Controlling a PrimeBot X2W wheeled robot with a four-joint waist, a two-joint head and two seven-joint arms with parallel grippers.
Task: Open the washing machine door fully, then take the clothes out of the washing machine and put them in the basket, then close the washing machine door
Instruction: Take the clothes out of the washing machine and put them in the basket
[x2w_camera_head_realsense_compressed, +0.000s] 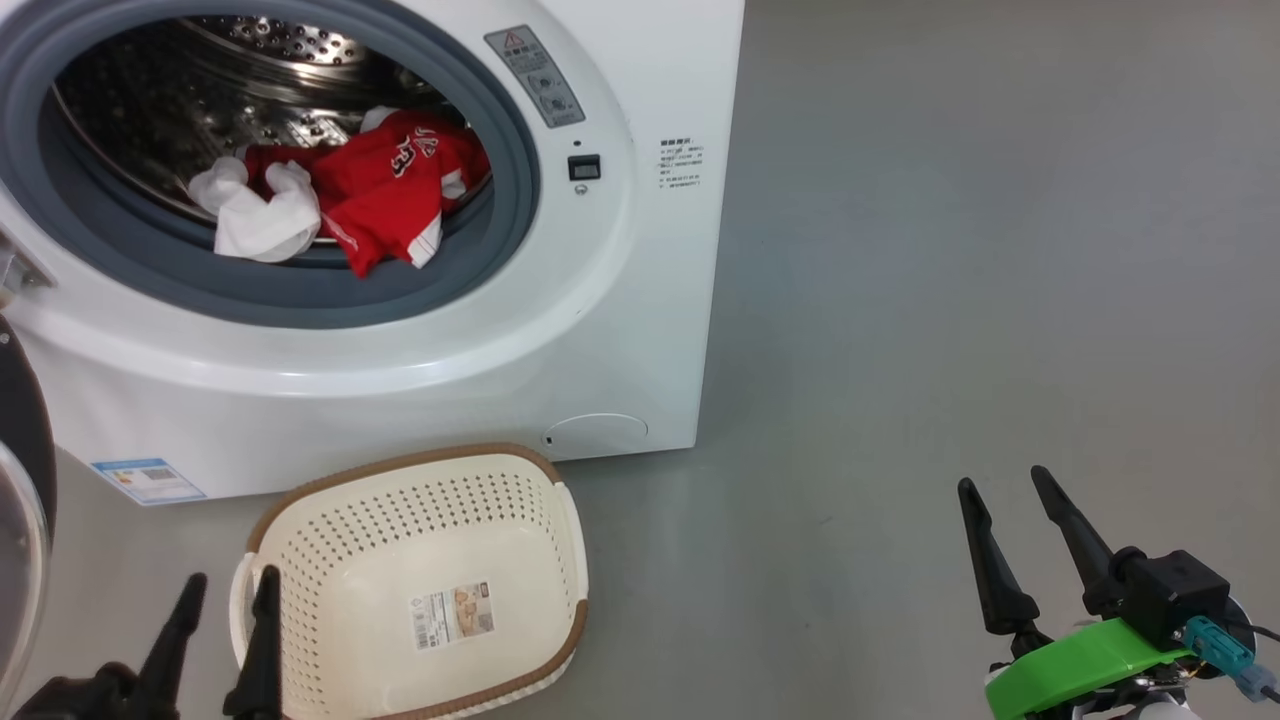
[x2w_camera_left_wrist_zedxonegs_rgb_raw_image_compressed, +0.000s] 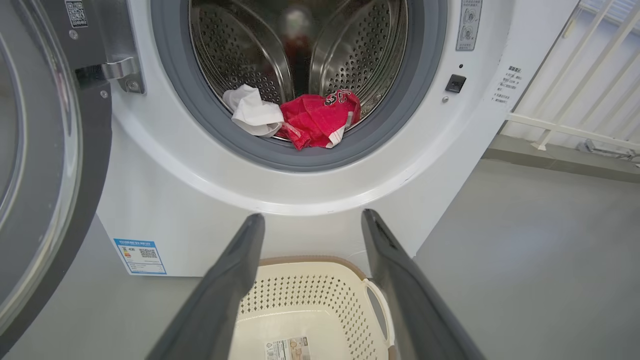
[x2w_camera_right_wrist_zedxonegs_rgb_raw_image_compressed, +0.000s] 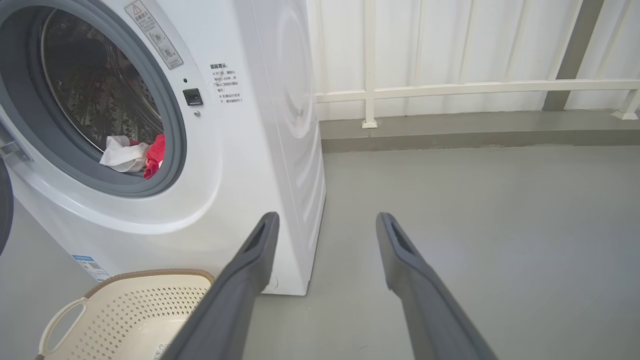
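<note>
The door (x2w_camera_left_wrist_zedxonegs_rgb_raw_image_compressed: 95, 165) stands open at nine o'clock; unloading comes next. My left gripper (x2w_camera_left_wrist_zedxonegs_rgb_raw_image_compressed: 312, 217) and right gripper (x2w_camera_right_wrist_zedxonegs_rgb_raw_image_compressed: 326, 217) gape empty (basket (x2w_camera_left_wrist_zedxonegs_rgb_raw_image_compressed: 310, 285) at six o'clock); I must reach the clothes (x2w_camera_left_wrist_zedxonegs_rgb_raw_image_compressed: 310, 120) at twelve

Red fabric garments (x2w_camera_head_realsense_compressed: 385, 195), white-trimmed, lettering seemingly white; plain white cloth piece (x2w_camera_head_realsense_compressed: 262, 215); cream perforated plastic basket (x2w_camera_head_realsense_compressed: 420, 500), brown-rimmed.

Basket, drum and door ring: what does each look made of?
Basket: likely moulded plastic, cream, smooth and slightly glossy; regular punched holes in the walls and a brown woven-look rim. Drum: metal, probably stainless steel; bright mirror-like reflections and rows of perforations. Grey ring: seemingly rubber; matt, with a soft-looking folded lip around the opening.
</note>
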